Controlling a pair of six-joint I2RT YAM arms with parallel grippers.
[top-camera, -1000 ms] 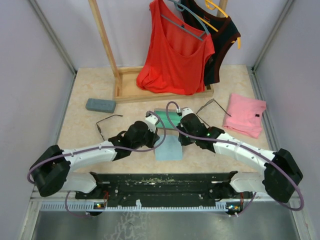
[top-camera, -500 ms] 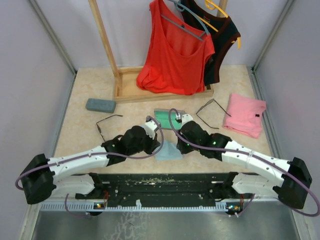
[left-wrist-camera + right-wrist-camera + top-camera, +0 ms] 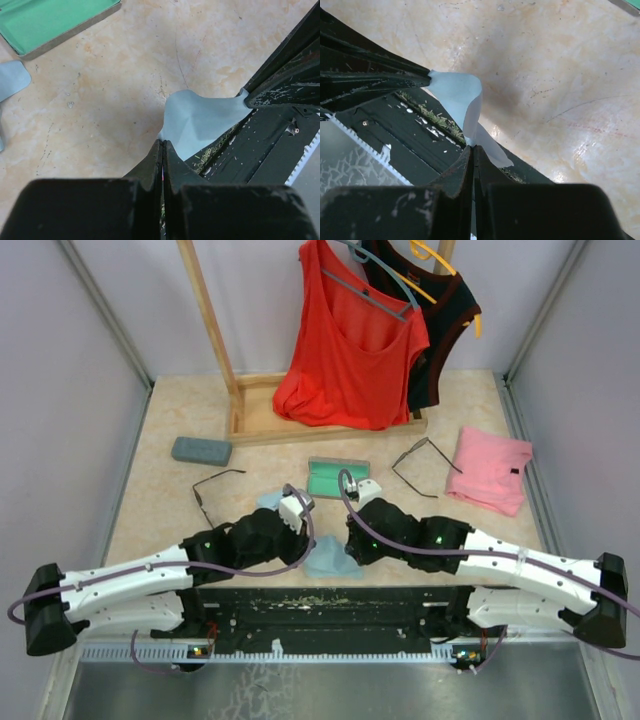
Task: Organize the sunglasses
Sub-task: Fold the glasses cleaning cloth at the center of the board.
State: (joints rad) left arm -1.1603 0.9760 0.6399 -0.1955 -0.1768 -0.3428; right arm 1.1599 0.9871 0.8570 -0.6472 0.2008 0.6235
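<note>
Left gripper [image 3: 163,143]: clenched on one edge of the light blue wiping cloth [image 3: 325,559], with its jaws pressed flat together in the left wrist view.
Right gripper [image 3: 472,147]: also clamped on that cloth, pinching a fold at its fingertips.
What changed: a second ago the cloth was already held up over the beige table [image 3: 170,520], just near of the open green-lined glasses case [image 3: 338,478]. Both arms have since drawn back towards their bases. The cloth came with them and is now bunched, with its near edge just short of the black base plate [image 3: 330,602].
Also new in view: the case interior is now uncovered from above, and a second pale blue cloth [image 3: 268,500] shows beside the left wrist.
Left pair of thin dark wire-framed sunglasses [image 3: 215,478]: on the table beyond the left arm, arms unfolded, just where it lay a second ago.
Right pair of wire-framed sunglasses [image 3: 412,454]: between the green case and the folded pink garment [image 3: 490,472], also unmoved.
Closed grey oblong case [image 3: 200,450]: far left, near the wooden rack base [image 3: 255,425].
Meaning for the task: neither pair has been handled yet. The move looks like preparing the cloth or clearing it from the open case, and cased glasses still seem some way off.
Risk: the cloth could snag on the plate edge.
</note>
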